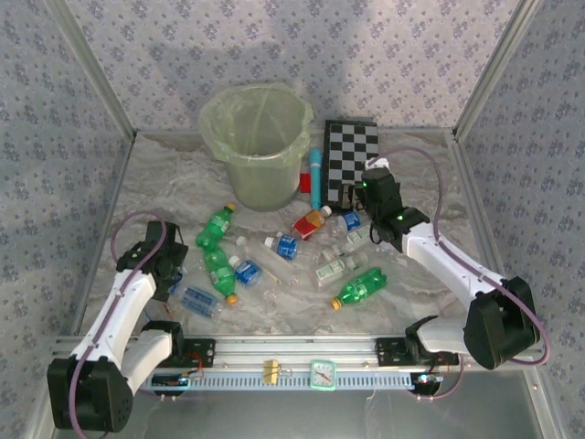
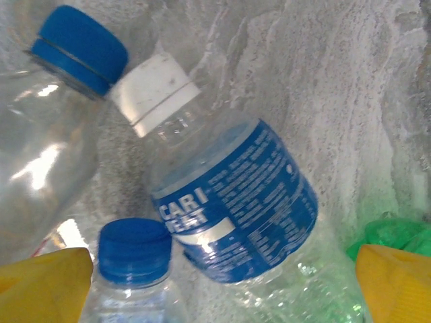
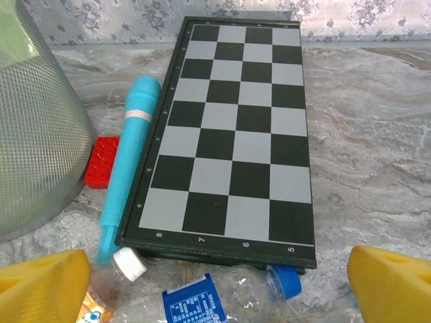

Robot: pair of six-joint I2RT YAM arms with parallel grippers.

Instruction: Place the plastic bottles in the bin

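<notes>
Over the marbled table, your left gripper and right gripper are hanging released; the left is risking pinching two crowded plastic bottles.

Tabletop: pale marble-look surface. Far centre, bin stands upright w/ clear bag liner. Just right of its base a small red block, then a teal tube lying along the left edge of the checkerboard, which lies flat. Plastic bottles scattered mid-tabletop, all on their sides: 3 green, 1 red-labelled bottle, rest clear w/ blue or white labels. Some touch each other; two lie at the board's near edge.
</notes>
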